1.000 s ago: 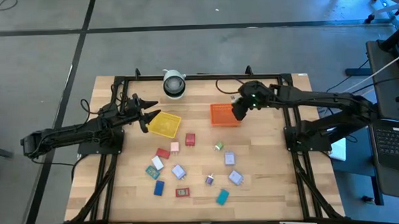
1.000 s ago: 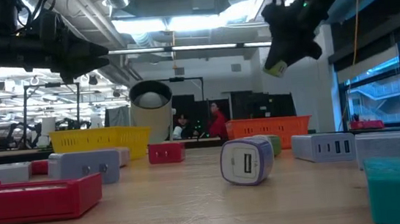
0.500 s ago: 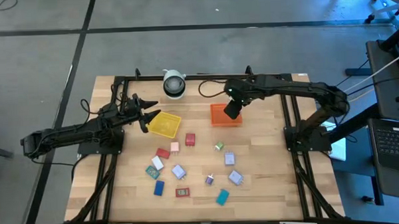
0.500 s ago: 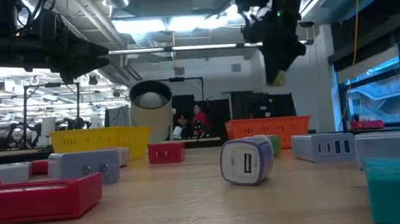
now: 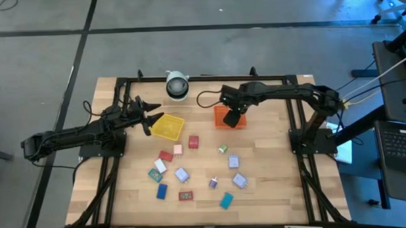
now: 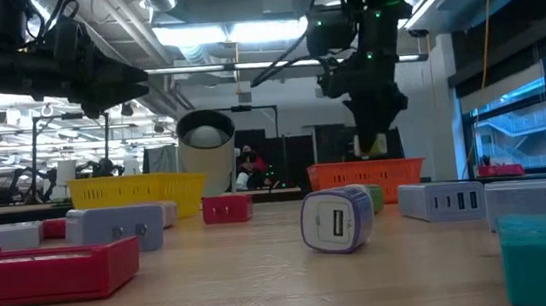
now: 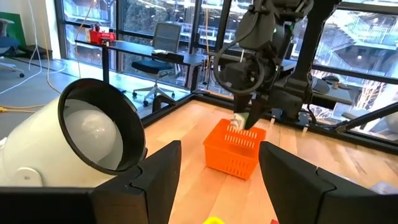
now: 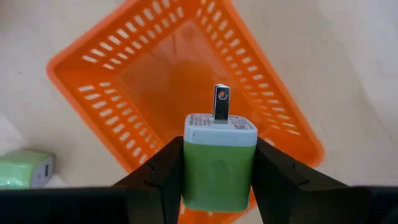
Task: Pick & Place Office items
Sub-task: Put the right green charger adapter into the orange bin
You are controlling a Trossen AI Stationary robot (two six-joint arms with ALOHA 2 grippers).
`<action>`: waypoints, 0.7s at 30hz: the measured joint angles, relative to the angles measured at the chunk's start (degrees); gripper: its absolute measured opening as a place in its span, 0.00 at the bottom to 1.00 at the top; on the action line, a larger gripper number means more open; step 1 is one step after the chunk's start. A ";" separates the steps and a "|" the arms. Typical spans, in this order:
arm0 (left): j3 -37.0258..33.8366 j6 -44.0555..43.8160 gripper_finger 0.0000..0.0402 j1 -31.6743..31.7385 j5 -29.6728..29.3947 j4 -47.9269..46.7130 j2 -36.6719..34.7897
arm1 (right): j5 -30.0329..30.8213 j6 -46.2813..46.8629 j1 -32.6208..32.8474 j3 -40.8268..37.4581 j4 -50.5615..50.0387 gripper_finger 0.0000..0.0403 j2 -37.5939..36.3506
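Note:
My right gripper (image 5: 231, 118) hangs over the orange-red tray (image 5: 221, 112), shut on a green block with a white cap and metal prong (image 8: 219, 155). In the low view the block (image 6: 378, 145) is just above the tray's rim (image 6: 365, 172). My left gripper (image 5: 149, 120) waits open beside the yellow tray (image 5: 168, 127), touching nothing. The other small pieces lie flat on the table nearer the front: a red one (image 5: 193, 141), a green one (image 5: 222, 149), a blue one (image 5: 162, 191), a teal one (image 5: 226, 200) and several more. My right gripper pinches the green block by its two opposite side faces (image 8: 193, 167), one finger (image 8: 160, 174) on each side. The fingers come from above, pointing down. The block is lifted clear, with its white cap and prong (image 8: 221, 102) pointing down at the tray floor.
A white round lamp-like device (image 5: 177, 85) stands at the table's far edge between the arms. A second green block (image 8: 25, 169) lies on the table beside the orange-red tray. Black frame rails run along the table's sides. Bare wood shows near the right edge (image 5: 272, 159).
My right gripper has swung toward the table's left and come down, carrying the green block from beside the orange-red tray's right side to just above the tray. It has stayed shut on the block. The left arm has kept still.

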 joint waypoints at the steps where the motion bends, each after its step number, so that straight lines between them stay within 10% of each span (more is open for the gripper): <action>1: 0.00 0.00 0.53 0.02 0.00 0.08 0.00 | -0.14 -0.01 -0.08 -0.58 0.64 0.37 -0.06; 21: 0.00 -0.01 0.53 0.01 0.00 0.46 -0.01 | -3.20 -0.05 -1.65 -9.60 11.38 0.37 0.82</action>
